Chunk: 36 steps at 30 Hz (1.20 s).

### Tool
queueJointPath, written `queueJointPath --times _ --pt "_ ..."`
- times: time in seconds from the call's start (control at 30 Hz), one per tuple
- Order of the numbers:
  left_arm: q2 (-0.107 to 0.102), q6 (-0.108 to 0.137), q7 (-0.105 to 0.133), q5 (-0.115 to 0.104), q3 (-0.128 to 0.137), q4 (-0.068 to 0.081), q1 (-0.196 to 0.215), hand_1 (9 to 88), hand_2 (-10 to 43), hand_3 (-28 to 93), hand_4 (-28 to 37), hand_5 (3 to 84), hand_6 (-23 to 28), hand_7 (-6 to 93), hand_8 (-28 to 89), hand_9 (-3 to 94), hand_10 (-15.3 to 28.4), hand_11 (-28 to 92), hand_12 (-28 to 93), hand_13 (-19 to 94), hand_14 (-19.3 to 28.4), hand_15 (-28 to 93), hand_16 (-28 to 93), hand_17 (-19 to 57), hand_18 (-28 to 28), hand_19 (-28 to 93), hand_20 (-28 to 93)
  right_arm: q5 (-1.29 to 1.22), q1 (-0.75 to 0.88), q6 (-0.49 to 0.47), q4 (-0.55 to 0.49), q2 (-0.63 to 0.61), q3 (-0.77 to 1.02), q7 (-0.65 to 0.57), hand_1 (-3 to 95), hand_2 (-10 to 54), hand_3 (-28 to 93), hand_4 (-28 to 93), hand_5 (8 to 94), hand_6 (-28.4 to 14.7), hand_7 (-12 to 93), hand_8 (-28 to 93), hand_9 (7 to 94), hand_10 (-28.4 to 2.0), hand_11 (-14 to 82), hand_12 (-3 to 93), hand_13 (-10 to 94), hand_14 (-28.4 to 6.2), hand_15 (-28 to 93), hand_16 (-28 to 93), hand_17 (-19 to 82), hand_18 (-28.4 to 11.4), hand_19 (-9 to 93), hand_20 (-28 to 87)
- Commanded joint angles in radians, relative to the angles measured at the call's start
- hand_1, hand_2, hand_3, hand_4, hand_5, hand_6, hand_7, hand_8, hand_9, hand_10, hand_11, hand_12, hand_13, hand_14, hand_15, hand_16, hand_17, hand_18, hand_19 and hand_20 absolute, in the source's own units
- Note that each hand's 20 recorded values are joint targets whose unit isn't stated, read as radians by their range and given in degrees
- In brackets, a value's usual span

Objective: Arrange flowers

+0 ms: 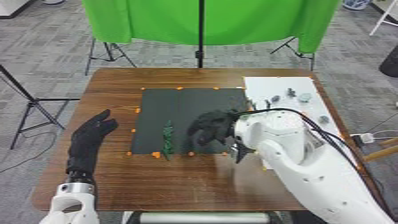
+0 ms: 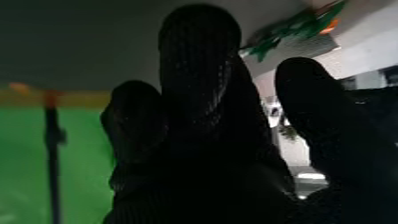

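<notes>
A long green stem (image 1: pixel 168 137) lies on the left part of the black mat (image 1: pixel 160 102). My right hand (image 1: pixel 211 126) is over the mat's right part, to the right of the stem, with nothing visibly held. In the right wrist view, the fingers of my right hand (image 2: pixel 200 75) are extended and apart from the thumb; a green leafy piece (image 2: pixel 298 31) shows beyond them. My left hand (image 1: pixel 90 134) rests open over the table, left of the mat. Several small dark or greyish-green pieces lie on the white sheet (image 1: pixel 262 85), partly covered by my right arm.
The brown table (image 1: pixel 115 185) surrounds the mat and the sheet. Orange marks line the mat's border. A green backdrop (image 1: pixel 160 22) on a black stand is behind the far edge, and a black tripod (image 1: pixel 33 102) stands to the left. A black cable runs along my right arm.
</notes>
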<state>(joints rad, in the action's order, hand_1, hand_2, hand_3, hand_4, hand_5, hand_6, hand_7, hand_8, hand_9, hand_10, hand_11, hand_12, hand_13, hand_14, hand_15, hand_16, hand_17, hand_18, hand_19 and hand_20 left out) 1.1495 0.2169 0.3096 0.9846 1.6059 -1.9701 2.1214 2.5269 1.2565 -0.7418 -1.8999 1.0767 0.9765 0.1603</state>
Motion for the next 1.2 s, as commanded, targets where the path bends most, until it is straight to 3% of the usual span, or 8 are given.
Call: queueJointPath --times 0.03,0.6,1.0,1.2 --pt "0.016 -0.007 -0.003 0.003 -0.005 -0.001 0.015 28.2 -2.7 65 -15.5 45.9 2.3 14.8 -5 45.6 12.8 20 17 40 15.6 15 4 10.4 10.5 3 23 0.188 -0.006 0.02 0.035 0.031 -0.059 0.066 20.1 13.7 79 9 45.9 -3.2 6 -8 43.5 -8.5 4.7 5.6 88 -7.3 52 24 60 -13.7 93 39" --pt "0.019 -0.007 -0.004 0.004 -0.012 0.002 0.006 27.9 -2.4 65 -15.7 45.8 2.1 14.6 -5 45.6 12.8 19 17 40 15.6 15 4 10.4 10.5 3 23 0.335 -0.035 -0.006 0.107 0.137 -0.154 0.166 18.6 13.1 80 9 47.6 -3.0 7 -8 43.3 -8.5 4.9 5.5 89 -6.9 52 24 61 -14.2 93 38" --pt "0.019 -0.008 -0.008 0.002 -0.013 0.002 0.003 27.7 -2.4 65 -15.6 45.9 2.2 14.4 -5 45.5 12.8 19 17 40 15.5 15 4 10.3 10.5 3 23 0.348 -0.046 -0.001 0.153 0.196 -0.152 0.129 18.2 13.0 80 9 47.7 -3.0 7 -8 43.9 -8.7 5.0 5.9 89 -6.8 52 24 60 -14.2 93 38" --pt "0.02 -0.016 -0.007 0.003 -0.01 0.0 0.007 27.7 -2.3 65 -15.6 45.9 2.3 14.3 -5 45.5 12.8 19 17 40 15.7 15 4 10.3 10.5 3 23 0.255 -0.048 -0.009 0.088 0.135 -0.112 0.061 18.2 12.9 80 9 47.6 -2.9 7 -8 44.1 -9.0 5.1 6.1 89 -6.8 52 24 60 -14.2 93 38"
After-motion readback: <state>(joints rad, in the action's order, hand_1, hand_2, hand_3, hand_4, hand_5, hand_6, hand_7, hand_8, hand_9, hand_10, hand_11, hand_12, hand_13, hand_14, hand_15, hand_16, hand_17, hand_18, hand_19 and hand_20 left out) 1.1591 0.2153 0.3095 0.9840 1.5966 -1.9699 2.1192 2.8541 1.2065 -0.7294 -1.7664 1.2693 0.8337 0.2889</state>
